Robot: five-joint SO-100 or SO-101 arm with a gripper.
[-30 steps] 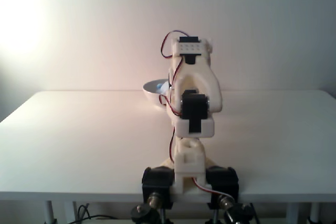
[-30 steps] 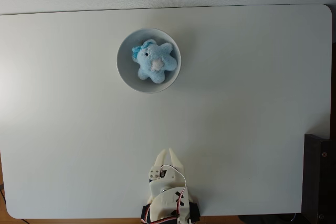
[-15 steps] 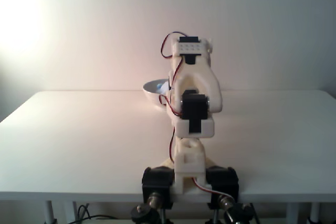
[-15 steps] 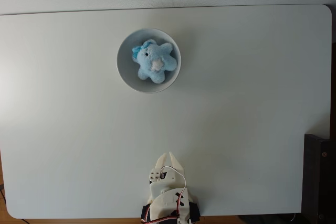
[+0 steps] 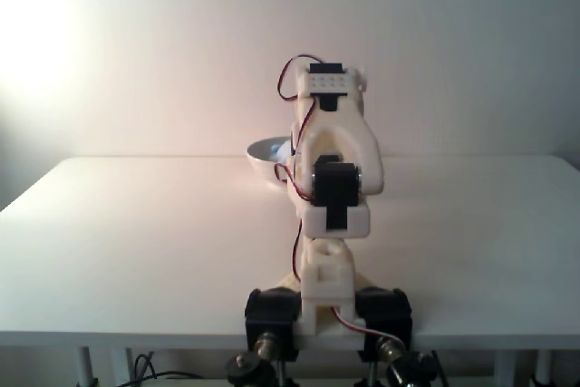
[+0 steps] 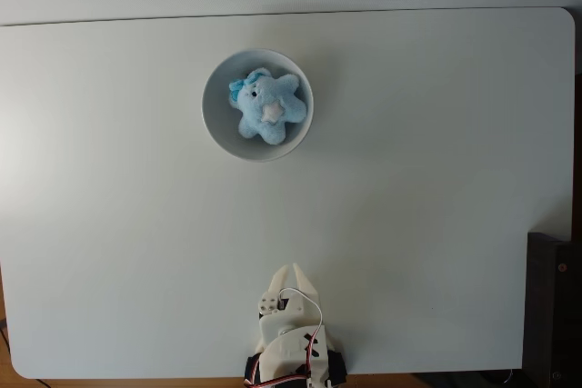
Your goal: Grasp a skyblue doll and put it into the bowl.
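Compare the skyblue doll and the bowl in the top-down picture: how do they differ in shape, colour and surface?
The skyblue doll is lobed like a star; the bowl is round. The doll is pale blue with a whitish patch; the bowl is plain white. The doll looks fuzzy; the bowl looks smooth. The doll is smaller and lies inside the bowl. Both sit far from the gripper.

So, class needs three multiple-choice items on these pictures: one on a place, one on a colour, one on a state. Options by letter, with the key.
1. Where is the skyblue doll?
A. in the bowl
B. on the table
C. between the jaws

2. What colour is the bowl?
A. red
B. white
C. black

3. How is the gripper?
A. clamped on the doll
B. holding nothing, near the arm's base
C. inside the bowl

Key: 1 A, the rim rings the doll; 2 B, white all over; 3 B, nothing between the jaws, far from the bowl.
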